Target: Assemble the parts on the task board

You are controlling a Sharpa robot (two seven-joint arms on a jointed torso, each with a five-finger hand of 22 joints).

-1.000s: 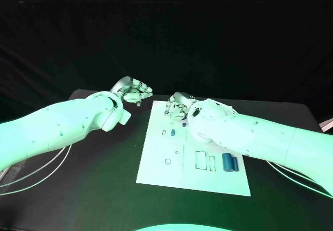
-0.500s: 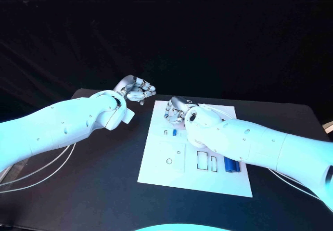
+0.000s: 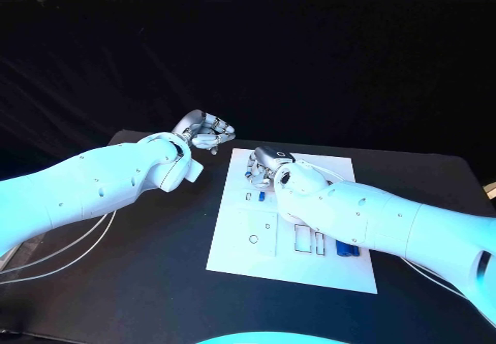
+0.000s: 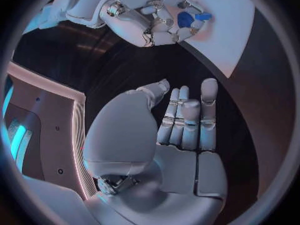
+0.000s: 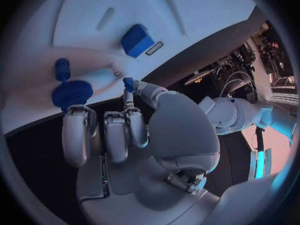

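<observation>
The white task board (image 3: 259, 247) lies in the middle of the black table. My right hand (image 3: 264, 169) hangs over its far end and pinches a small blue part (image 5: 128, 82) between thumb and a finger; the left wrist view shows blue among those fingers too (image 4: 184, 19). On the board beside that hand are a blue gear (image 5: 72, 94), a blue peg (image 5: 62, 67) and a blue block (image 5: 137, 40). More blue parts (image 3: 346, 249) lie near the board's right edge. My left hand (image 3: 207, 130) is raised left of the board, holding nothing, its fingers (image 4: 187, 120) partly curled.
The board has several slots and holes, among them rectangular recesses (image 3: 303, 239) and a round hole (image 3: 253, 239). Pale cables (image 3: 62, 258) trail over the table under my left arm. Black table (image 3: 145, 287) surrounds the board.
The head camera has shifted a little. My right hand has crept slightly nearer over the board's far end. My left hand has stayed raised beside the board.
</observation>
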